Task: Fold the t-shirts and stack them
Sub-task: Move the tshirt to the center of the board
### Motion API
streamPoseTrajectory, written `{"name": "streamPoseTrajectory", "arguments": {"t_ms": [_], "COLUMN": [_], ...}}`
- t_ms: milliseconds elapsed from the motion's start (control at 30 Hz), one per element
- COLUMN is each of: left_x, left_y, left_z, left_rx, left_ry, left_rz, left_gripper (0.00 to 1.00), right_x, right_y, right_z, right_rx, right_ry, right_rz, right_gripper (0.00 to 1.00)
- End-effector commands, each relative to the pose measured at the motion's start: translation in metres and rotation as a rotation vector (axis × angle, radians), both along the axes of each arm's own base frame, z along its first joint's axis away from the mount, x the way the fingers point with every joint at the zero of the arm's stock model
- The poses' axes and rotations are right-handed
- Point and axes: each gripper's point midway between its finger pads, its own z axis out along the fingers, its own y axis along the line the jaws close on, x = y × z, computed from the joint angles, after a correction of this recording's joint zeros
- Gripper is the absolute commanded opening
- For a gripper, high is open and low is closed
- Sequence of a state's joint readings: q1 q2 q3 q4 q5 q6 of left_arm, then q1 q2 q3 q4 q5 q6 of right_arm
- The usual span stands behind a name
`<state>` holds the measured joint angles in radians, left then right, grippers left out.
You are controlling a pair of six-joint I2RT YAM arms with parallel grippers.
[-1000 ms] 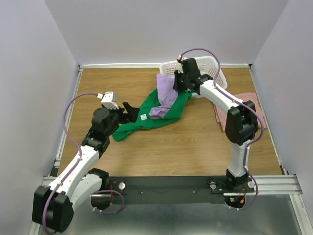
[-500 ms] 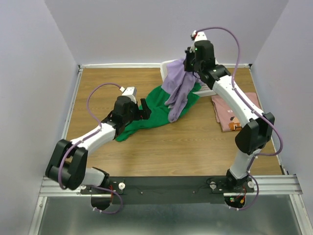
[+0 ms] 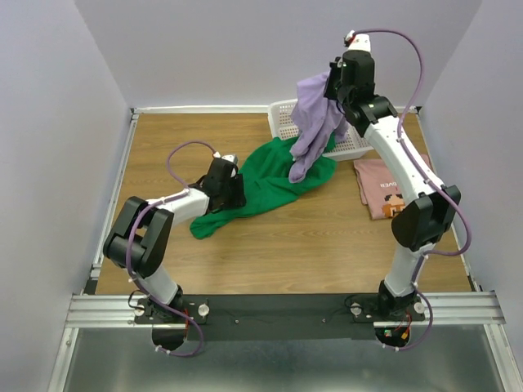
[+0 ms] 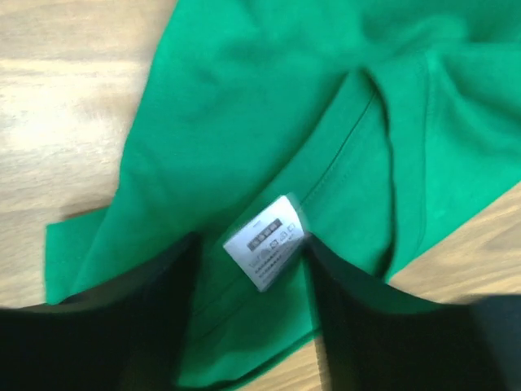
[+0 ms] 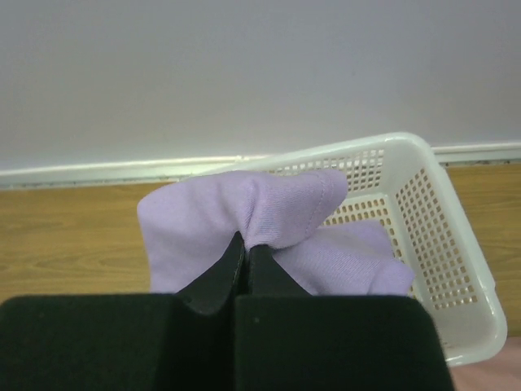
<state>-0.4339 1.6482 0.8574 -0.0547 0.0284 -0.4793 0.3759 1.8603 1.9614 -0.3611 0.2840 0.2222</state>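
Observation:
A bright green t-shirt (image 3: 270,184) lies crumpled on the table's middle; it fills the left wrist view (image 4: 269,122), its white care label (image 4: 267,241) between my open fingers. My left gripper (image 3: 235,189) is open, low over the shirt's left part. My right gripper (image 3: 333,83) is raised high over the basket, shut on a lavender t-shirt (image 3: 315,122) that hangs down to the green one; the pinched fold shows in the right wrist view (image 5: 269,208). A pink printed t-shirt (image 3: 388,184) lies folded at the right.
A white lattice basket (image 3: 353,143) stands at the back, behind the hanging lavender shirt; it also shows in the right wrist view (image 5: 456,244). Walls close the table at the back and both sides.
My right gripper has risen, lifting the lavender shirt off the green one. My left gripper has come down onto the green shirt.

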Motion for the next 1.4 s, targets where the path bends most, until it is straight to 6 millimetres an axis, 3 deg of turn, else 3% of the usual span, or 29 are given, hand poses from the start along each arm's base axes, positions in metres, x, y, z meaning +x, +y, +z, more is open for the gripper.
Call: {"name": "streamPoseTrajectory", "arguments": {"t_ms": [0,33,100,200,233,333,367,433,467,533,600,700,800,867,933,967,1067,1133,1367], "left_x": [-0.024,-0.026,-0.032,-0.037,-0.035,-0.041,-0.042,-0.047,-0.049,-0.052,-0.056,-0.059,-0.060,-0.061,-0.061,-0.060,-0.061,-0.062,-0.063], "left_y": [0.019,0.024,0.031,0.049,0.059,0.081,0.089,0.103,0.107,0.111,0.116,0.125,0.132,0.136,0.140,0.143,0.154,0.165,0.176], "left_z": [-0.017,-0.018,-0.021,-0.012,-0.001,0.008,0.023,0.033,0.052,0.068,0.097,0.137,0.174,0.188,0.216,0.238,0.272,0.331,0.420], "left_rx": [0.067,0.077,0.095,0.101,0.089,0.079,0.071,0.056,0.037,0.012,-0.017,-0.045,-0.059,-0.051,-0.057,-0.063,-0.031,-0.028,-0.034], "left_ry": [0.078,0.089,0.101,0.077,0.048,0.033,-0.005,-0.035,-0.086,-0.129,-0.197,-0.285,-0.363,-0.378,-0.426,-0.471,-0.533,-0.641,-0.805], "left_rz": [0.045,0.055,0.068,0.144,0.185,0.266,0.297,0.347,0.367,0.392,0.417,0.460,0.482,0.491,0.504,0.509,0.534,0.564,0.597], "left_gripper": [0.46,0.38,0.31,0.14,0.13,0.06,0.04,0.00,0.00,0.00,0.00,0.00,0.00,0.00,0.00,0.00,0.00,0.00,0.00], "right_x": [0.012,0.015,0.017,0.021,0.024,0.029,0.032,0.034,0.035,0.038,0.039,0.030,0.023,0.017,0.015,0.014,0.014,0.014,0.011], "right_y": [-0.015,-0.018,-0.020,-0.022,-0.024,-0.025,-0.025,-0.021,-0.019,-0.014,-0.013,-0.004,-0.001,-0.009,-0.022,-0.025,-0.041,-0.053,-0.083], "right_z": [0.060,0.070,0.078,0.087,0.084,0.076,0.069,0.057,0.050,0.018,-0.008,-0.073,-0.113,-0.146,-0.173,-0.181,-0.209,-0.229,-0.267], "right_rx": [0.080,0.088,0.098,0.111,0.109,0.111,0.110,0.110,0.110,0.100,0.089,0.078,0.087,0.065,0.046,0.043,0.036,0.025,0.012], "right_ry": [-0.152,-0.176,-0.193,-0.215,-0.211,-0.198,-0.185,-0.162,-0.148,-0.082,-0.029,0.110,0.195,0.257,0.308,0.322,0.376,0.414,0.494], "right_rz": [-0.066,-0.070,-0.075,-0.083,-0.087,-0.095,-0.094,-0.079,-0.071,-0.057,-0.053,-0.009,-0.002,-0.039,-0.081,-0.089,-0.127,-0.145,-0.198], "right_gripper": [0.01,0.01,0.01,0.01,0.01,0.01,0.01,0.01,0.01,0.01,0.01,0.01,0.01,0.01,0.01,0.01,0.01,0.01,0.09]}}
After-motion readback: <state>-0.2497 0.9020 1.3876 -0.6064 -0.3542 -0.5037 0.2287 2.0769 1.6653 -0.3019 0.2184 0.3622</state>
